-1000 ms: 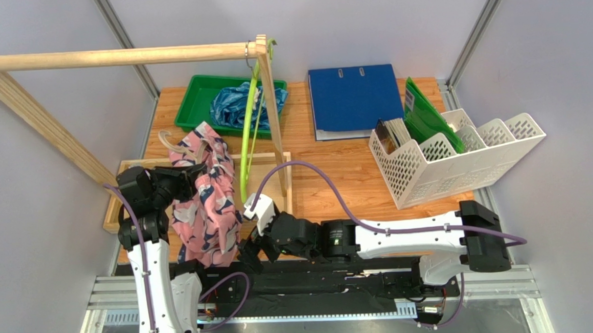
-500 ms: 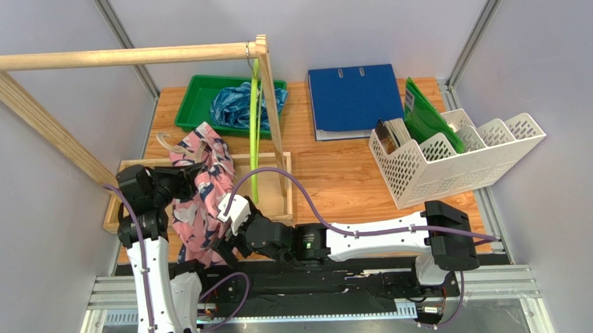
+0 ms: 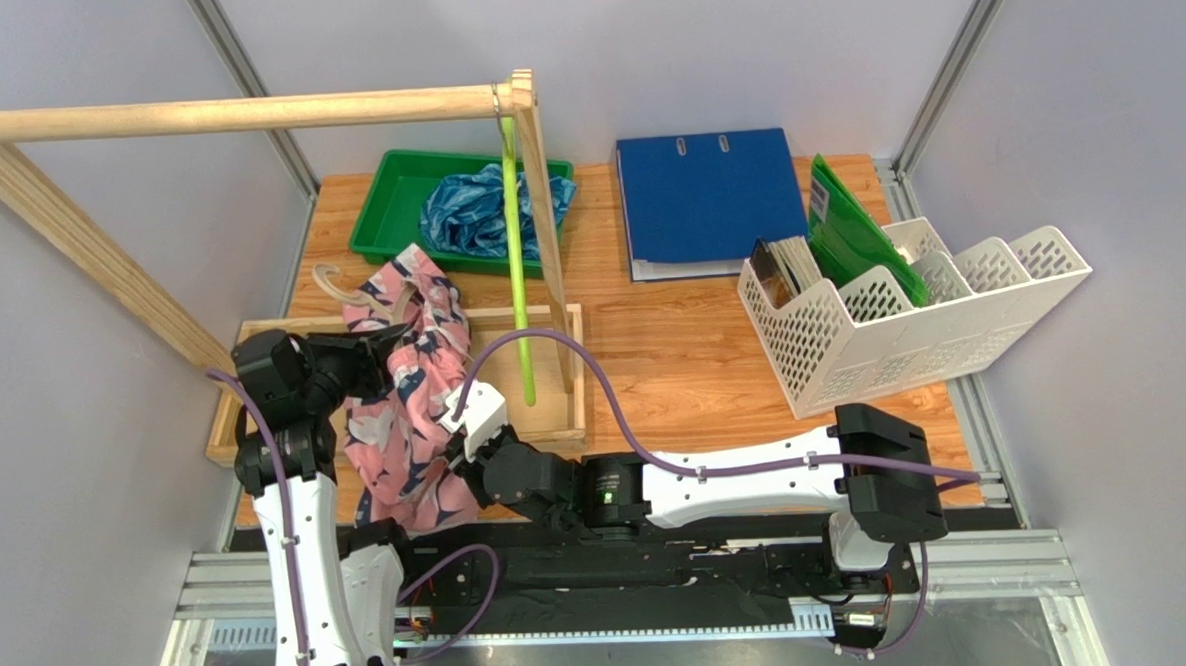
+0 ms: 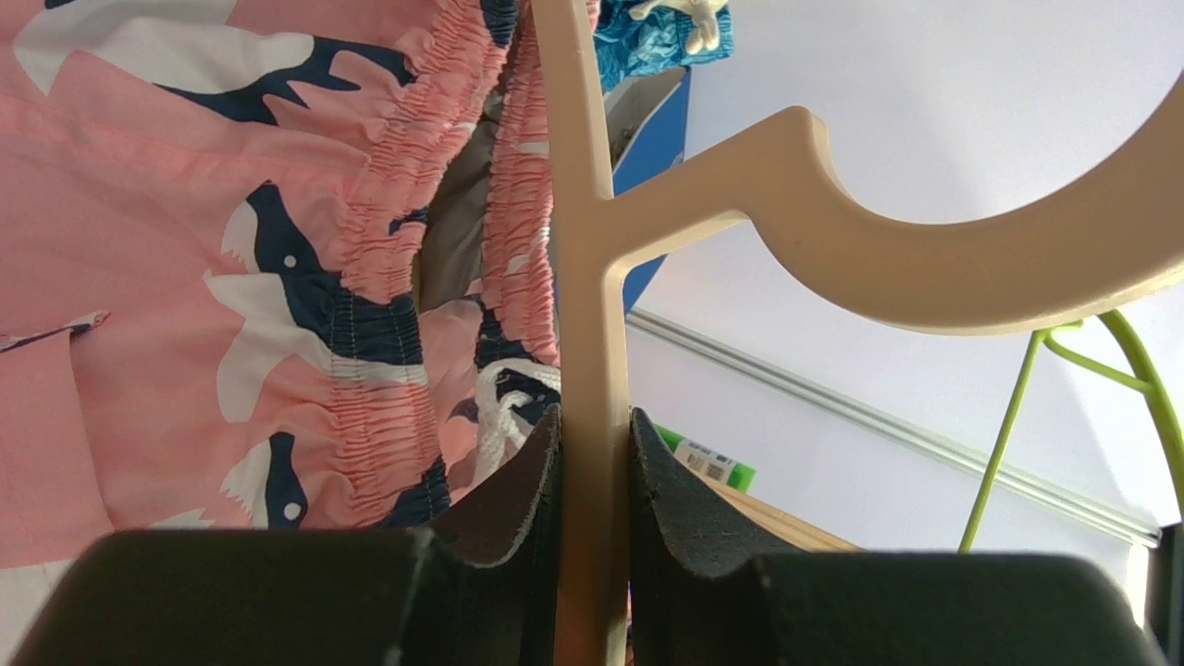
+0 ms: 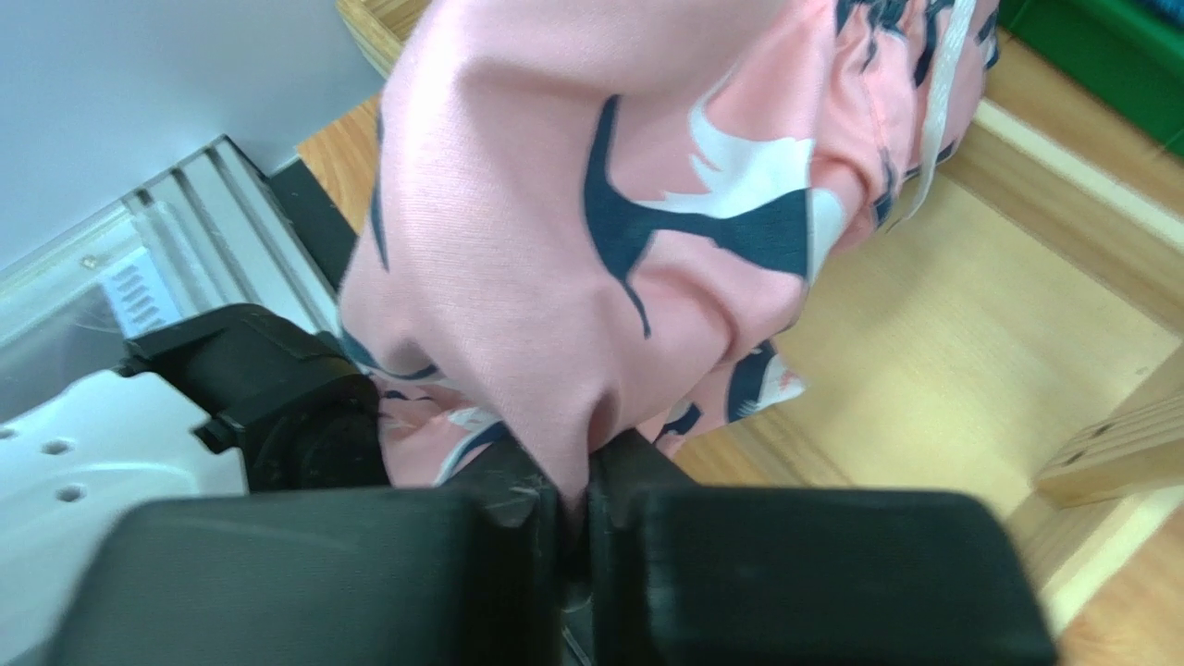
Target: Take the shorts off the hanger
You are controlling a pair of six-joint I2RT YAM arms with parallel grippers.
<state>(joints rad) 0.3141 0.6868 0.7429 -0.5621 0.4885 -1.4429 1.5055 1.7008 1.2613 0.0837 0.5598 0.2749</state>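
Observation:
Pink shorts (image 3: 406, 394) with dark-blue and white shapes hang from a beige hanger (image 4: 581, 208), whose hook (image 3: 334, 278) shows in the top view. My left gripper (image 4: 591, 451) is shut on one arm of the hanger, beside the elastic waistband (image 4: 375, 264). Lower down, my right gripper (image 5: 577, 479) is shut on a fold of the pink shorts (image 5: 556, 208) near their hem, in the top view at the right gripper (image 3: 452, 467). Blue-teal shorts (image 3: 470, 206) lie in a green tray (image 3: 394, 172) at the back.
A lime-green hanger (image 3: 516, 247) hangs empty from the wooden rail (image 3: 244, 113). The rack's post and base frame (image 3: 555, 419) stand just right of the shorts. A blue binder (image 3: 706, 201), green folder (image 3: 851, 232) and white file rack (image 3: 914, 312) sit to the right.
My right arm reached left to the pink shorts and its jaws shut on the fabric. The lime-green hanger swung back to hang straight. The left arm held still.

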